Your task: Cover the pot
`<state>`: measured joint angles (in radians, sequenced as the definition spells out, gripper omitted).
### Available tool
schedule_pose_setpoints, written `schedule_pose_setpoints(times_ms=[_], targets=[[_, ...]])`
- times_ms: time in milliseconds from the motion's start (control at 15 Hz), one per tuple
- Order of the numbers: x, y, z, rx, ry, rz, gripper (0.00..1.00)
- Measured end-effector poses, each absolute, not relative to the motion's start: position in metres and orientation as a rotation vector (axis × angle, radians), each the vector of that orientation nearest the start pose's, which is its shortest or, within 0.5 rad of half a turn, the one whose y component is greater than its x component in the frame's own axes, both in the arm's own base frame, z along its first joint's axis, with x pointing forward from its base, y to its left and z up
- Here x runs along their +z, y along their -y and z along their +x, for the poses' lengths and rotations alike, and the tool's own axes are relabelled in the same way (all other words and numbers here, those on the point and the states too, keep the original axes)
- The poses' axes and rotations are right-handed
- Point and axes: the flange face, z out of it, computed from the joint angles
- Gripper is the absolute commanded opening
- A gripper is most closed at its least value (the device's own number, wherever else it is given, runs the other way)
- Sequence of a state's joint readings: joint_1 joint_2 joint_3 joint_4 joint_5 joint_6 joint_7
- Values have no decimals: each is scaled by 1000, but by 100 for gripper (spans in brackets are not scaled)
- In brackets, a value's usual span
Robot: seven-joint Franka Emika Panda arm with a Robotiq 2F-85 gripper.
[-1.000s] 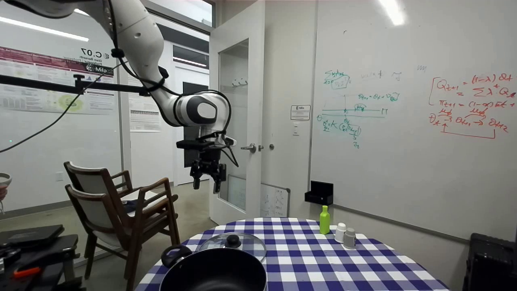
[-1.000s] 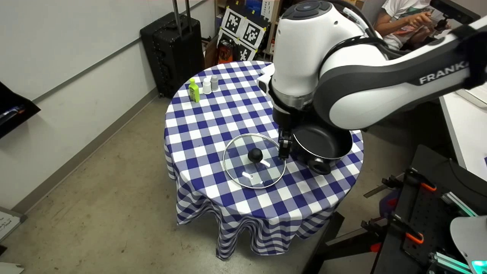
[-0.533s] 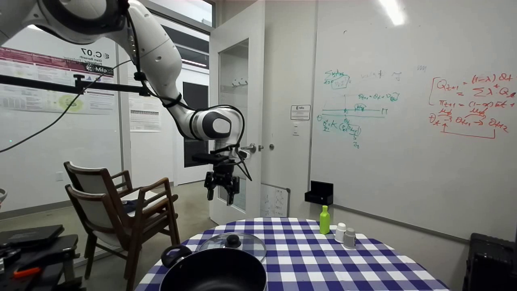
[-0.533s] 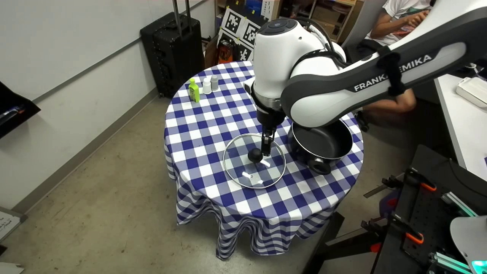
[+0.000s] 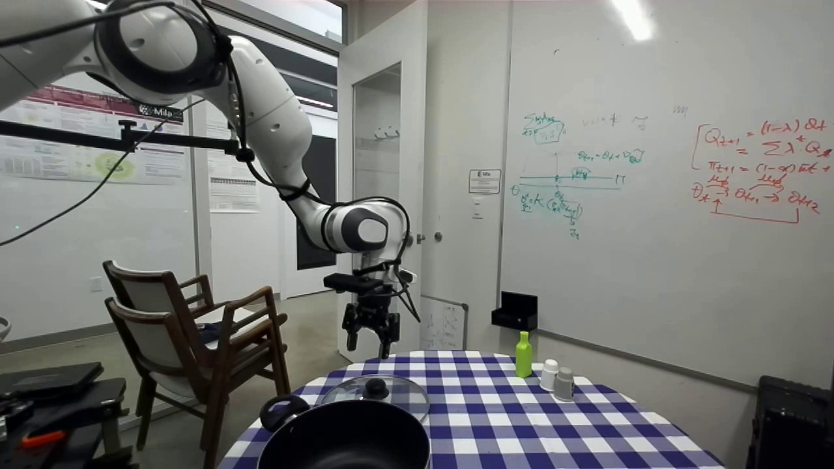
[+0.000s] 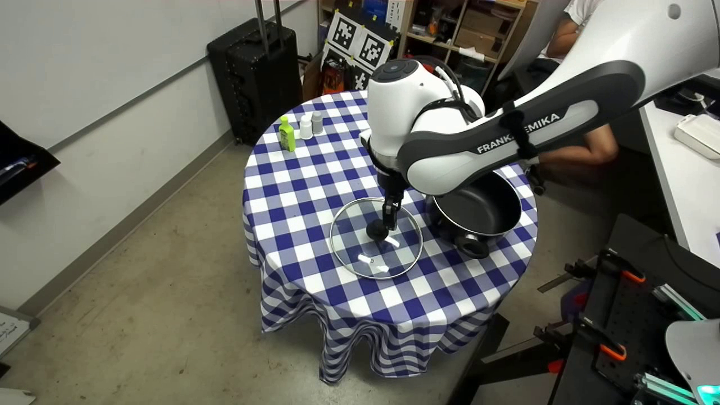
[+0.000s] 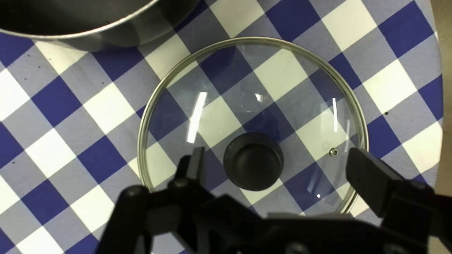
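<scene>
The wide black pot stands uncovered on the table in both exterior views [image 5: 345, 433] [image 6: 478, 208]; part of it shows in the wrist view [image 7: 116, 38]. The round glass lid lies flat beside it, apart from it, in both exterior views [image 5: 410, 394] [image 6: 363, 256] and the wrist view [image 7: 226, 116]. Its dark knob [image 7: 253, 161] points up, also seen in both exterior views [image 5: 376, 389] [image 6: 377, 230]. My gripper [image 5: 369, 345] [image 6: 389, 222] is open and empty above the lid. In the wrist view the knob lies between the fingers [image 7: 279, 165], nearer the left one.
A blue-and-white checked cloth covers the round table [image 5: 508, 423] [image 6: 349, 304]. A green bottle [image 5: 524, 355] [image 6: 287, 135], a white shaker [image 5: 549, 374] [image 6: 305, 127] and a grey shaker [image 5: 564, 384] [image 6: 317, 122] stand near its edge. The pot's handle [image 6: 472, 246] sticks out.
The arm has moved from near the pot to above the lid and come down toward the knob. The gripper has stayed open. The pot and lid have not moved.
</scene>
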<state>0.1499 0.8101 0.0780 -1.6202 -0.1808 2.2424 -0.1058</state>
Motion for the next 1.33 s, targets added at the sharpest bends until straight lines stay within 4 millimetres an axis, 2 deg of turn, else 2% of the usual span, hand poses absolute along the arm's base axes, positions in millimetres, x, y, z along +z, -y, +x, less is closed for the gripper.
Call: schedule_pose_setpoints(times_ms=[800,1333], targets=[[75,-138,655,301,688,-3122,100],[58,-162,649,303,734,-3097,100]])
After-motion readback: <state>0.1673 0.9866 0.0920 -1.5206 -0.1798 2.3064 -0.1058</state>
